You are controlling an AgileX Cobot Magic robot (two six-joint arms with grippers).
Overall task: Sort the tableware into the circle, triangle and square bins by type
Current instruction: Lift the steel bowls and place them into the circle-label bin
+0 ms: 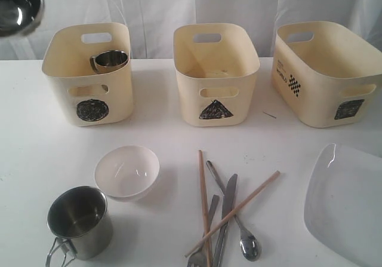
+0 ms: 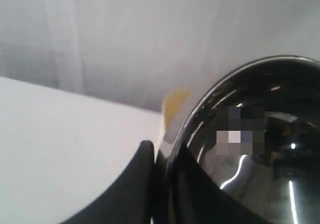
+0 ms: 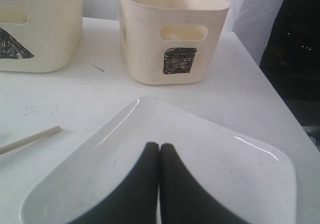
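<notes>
Exterior view: three cream bins stand in a row on the white table (image 1: pixel 36 147), running from 9 to 3 o'clock: circle bin (image 1: pixel 62 94), triangle bin (image 1: pixel 191 100), square bin (image 1: pixel 316 100).
Left tool (image 2: pixel 162 156): clamped on the rim of the steel bowl (image 1: pixel 18 4), with one dark finger outside the rim and the other inside. The bowl is held off the table at about 10 o'clock from the circle bin.
Right tool (image 3: pixel 159 146): its fingers are pressed together with nothing between them, and it hangs over the white square plate (image 1: pixel 349 207).
Plate: lies on the table at 6 o'clock from the square bin, cut off by the frame edge.
First mug (image 1: pixel 110 60): inside the circle bin, toward its 1 o'clock corner.
Second mug (image 1: pixel 77 222): upright at 6 o'clock from the circle bin, with its handle toward 7 o'clock.
Small white bowl (image 1: pixel 127 171): upright, just beside the second mug at its 1 o'clock.
Cutlery: piled at 6 o'clock from the triangle bin. One chopstick (image 1: pixel 203 189) runs from 12 to 6 o'clock; the other chopstick (image 1: pixel 256 186) slants from 2 to 8 o'clock across the knife (image 1: pixel 228 198). The fork (image 1: pixel 212 210) lies beside the knife. The spoon (image 1: pixel 249 246) sits at the pile's 5 o'clock.
</notes>
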